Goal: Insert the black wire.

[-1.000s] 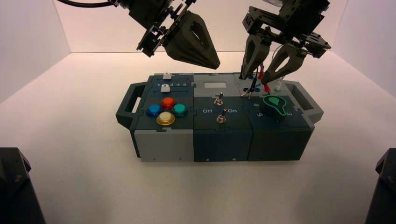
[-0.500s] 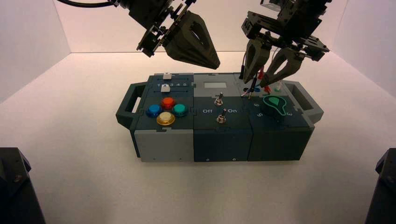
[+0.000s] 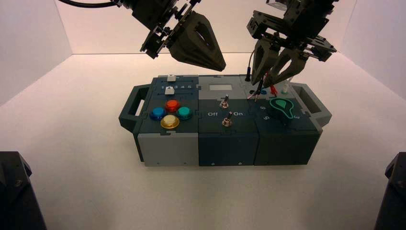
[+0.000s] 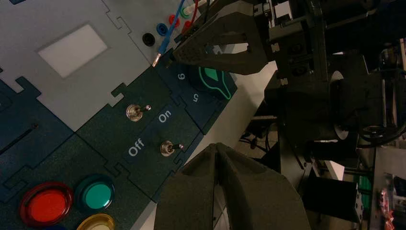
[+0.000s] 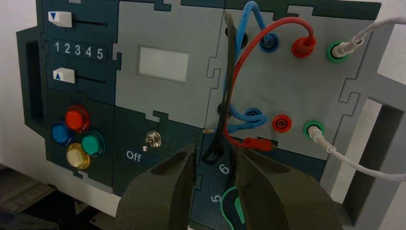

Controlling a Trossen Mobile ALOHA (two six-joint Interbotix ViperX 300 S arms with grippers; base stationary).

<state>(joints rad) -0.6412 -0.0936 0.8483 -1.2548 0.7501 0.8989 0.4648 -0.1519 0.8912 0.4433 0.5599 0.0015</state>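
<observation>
On the pale surface [image 3: 95, 158] stands the box [image 3: 227, 148], its white sliders [image 3: 170, 90] and coloured round buttons [image 3: 169, 121] at the left. The left tool [image 3: 223, 68] hangs over the box's left-middle, clenched on nothing. Farther right come two metal switches [image 3: 227, 122], then the black wire [image 5: 231, 52], arching from the far black socket, its lower part between the parted fingers of the right tool [image 3: 262, 83], above the box's right section, near the green-edged knob [image 3: 281, 109]
</observation>
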